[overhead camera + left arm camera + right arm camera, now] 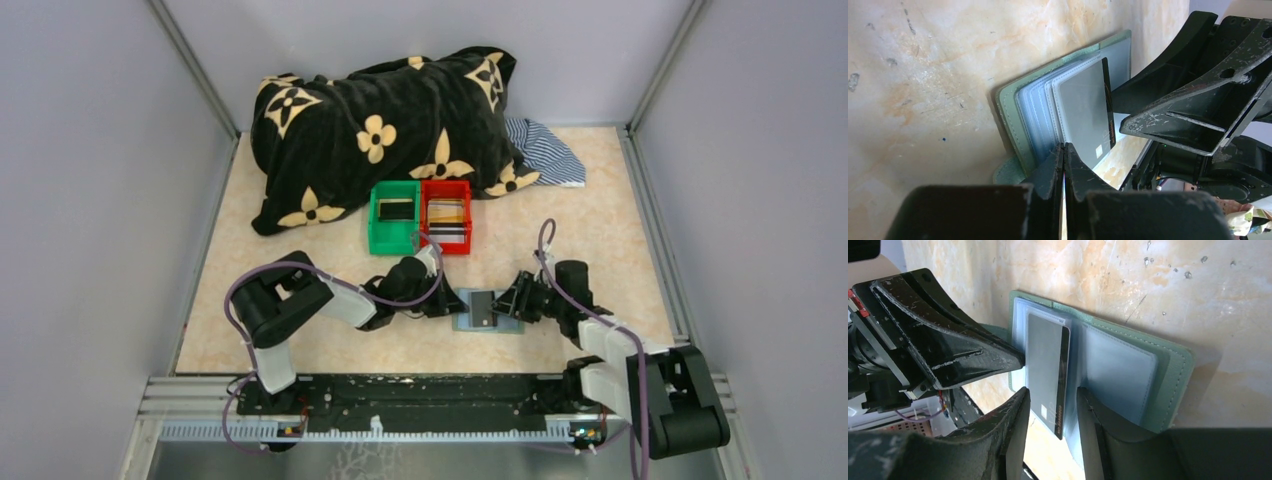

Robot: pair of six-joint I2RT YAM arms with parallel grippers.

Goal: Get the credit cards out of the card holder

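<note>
Presently, card holder point(1128, 370): laid open and flat on the table point(620, 230), near centre, between the two grippers, with its clear sleeves fanned up so the pockets can be reached.
Dark card point(1045, 360): seated partway out of a sleeve, free end projecting toward the right arm.
Right gripper point(1052, 392): jaws parted, one finger on either side of the card's free end, nothing clamped. It is judged to be set for a pinch and pull.
Left gripper point(1064, 149): fingers pressed together, tip set on the sleeves at the holder's left side, judged to pin the holder against that pull. Whether a sleeve is nipped cannot be told.
Green bin point(376, 215), red bin point(467, 215): side by side beyond the holder, with removed cards point(447, 232) seen inside.
</note>
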